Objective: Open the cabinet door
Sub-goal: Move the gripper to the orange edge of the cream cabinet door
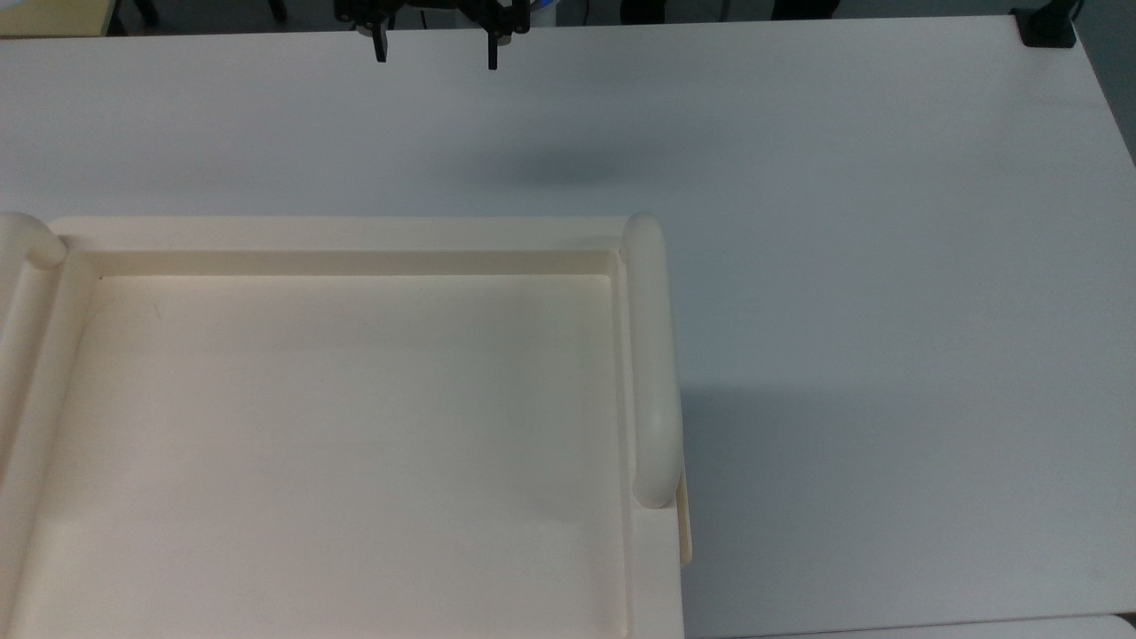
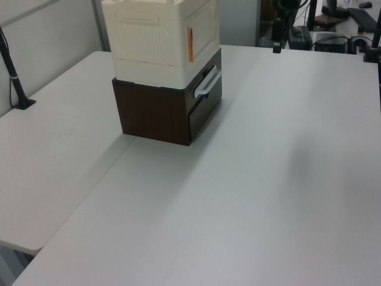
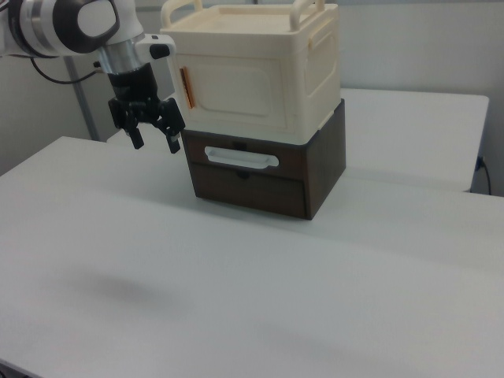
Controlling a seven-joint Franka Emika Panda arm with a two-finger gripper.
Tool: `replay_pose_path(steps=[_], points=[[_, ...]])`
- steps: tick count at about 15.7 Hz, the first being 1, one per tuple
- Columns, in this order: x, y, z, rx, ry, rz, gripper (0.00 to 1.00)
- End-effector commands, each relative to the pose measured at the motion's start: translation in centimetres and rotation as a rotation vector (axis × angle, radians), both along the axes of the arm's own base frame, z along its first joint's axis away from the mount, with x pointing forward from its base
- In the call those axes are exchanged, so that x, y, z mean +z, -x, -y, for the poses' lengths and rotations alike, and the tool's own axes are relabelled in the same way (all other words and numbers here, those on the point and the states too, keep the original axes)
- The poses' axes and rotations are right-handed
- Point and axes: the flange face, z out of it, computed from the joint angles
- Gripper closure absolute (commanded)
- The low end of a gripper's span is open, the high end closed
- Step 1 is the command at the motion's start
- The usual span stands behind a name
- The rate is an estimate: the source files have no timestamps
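The gripper (image 3: 154, 135) hangs above the table (image 3: 236, 283) with its fingers spread apart and nothing between them, just off the right view's left of the cabinet (image 3: 260, 71). The door (image 3: 236, 90) is shut, flush with the cabinet's front, upright, its long axis horizontal, an orange strip at the right view's left edge. The cabinet's recessed top (image 1: 337, 444) holds nothing. It sits on a dark drawer box (image 3: 268, 177) with a pale handle (image 3: 241, 157).
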Motion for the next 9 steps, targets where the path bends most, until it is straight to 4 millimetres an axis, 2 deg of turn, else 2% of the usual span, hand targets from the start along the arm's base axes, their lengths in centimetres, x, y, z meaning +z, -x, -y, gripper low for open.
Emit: replay_pose_path(steps=[1,9], points=[[0.17,0.07,0.33,-0.020,-0.022,-0.007,0.00],[-0.08,-0.13,0.33,-0.008,-0.021,-0.009,0.00]])
